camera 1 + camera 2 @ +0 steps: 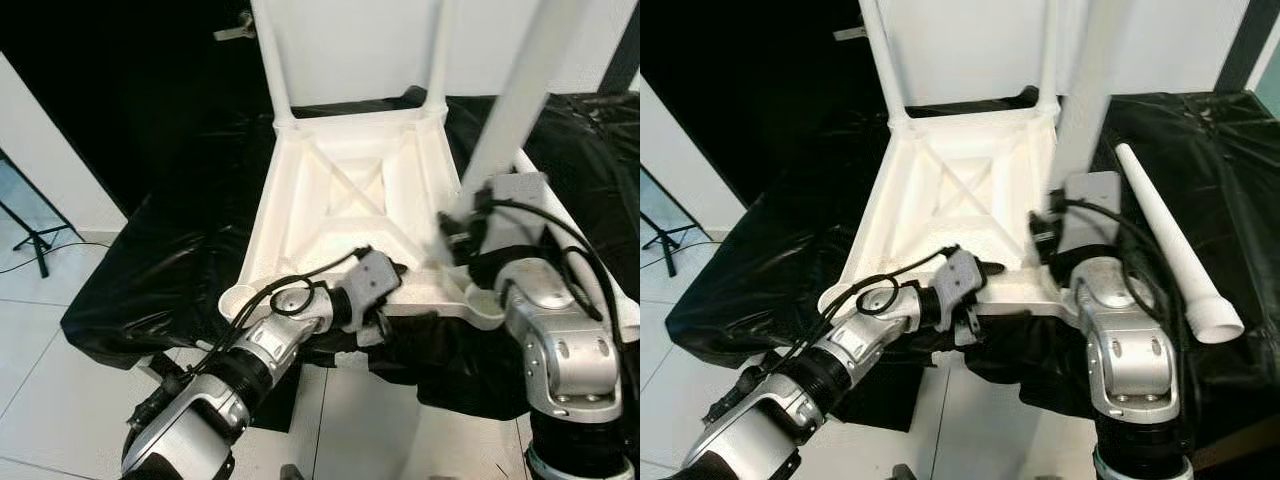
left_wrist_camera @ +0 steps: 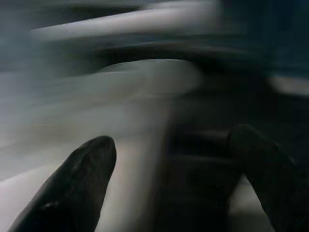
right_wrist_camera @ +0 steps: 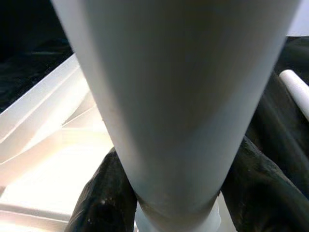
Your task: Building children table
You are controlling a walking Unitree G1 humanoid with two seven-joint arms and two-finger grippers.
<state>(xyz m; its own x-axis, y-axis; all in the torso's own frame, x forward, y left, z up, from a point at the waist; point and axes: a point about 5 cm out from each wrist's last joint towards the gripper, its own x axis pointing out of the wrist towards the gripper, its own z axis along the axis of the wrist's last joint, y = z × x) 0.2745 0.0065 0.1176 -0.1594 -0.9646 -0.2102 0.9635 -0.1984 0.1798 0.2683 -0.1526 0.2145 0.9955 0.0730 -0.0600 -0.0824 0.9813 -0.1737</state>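
Right gripper [image 3: 169, 193] fingers clamp a white leg [image 3: 178, 96]; left gripper [image 2: 178, 159] fingers spread, view blurred.

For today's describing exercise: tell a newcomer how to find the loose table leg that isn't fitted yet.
Start at the upside-down white tabletop on the black sheet. Look to the robot's right, past its right pincer, which grips an upright leg. The loose leg lies flat on the sheet, alone, its flared open end nearest the robot, while the others stand.
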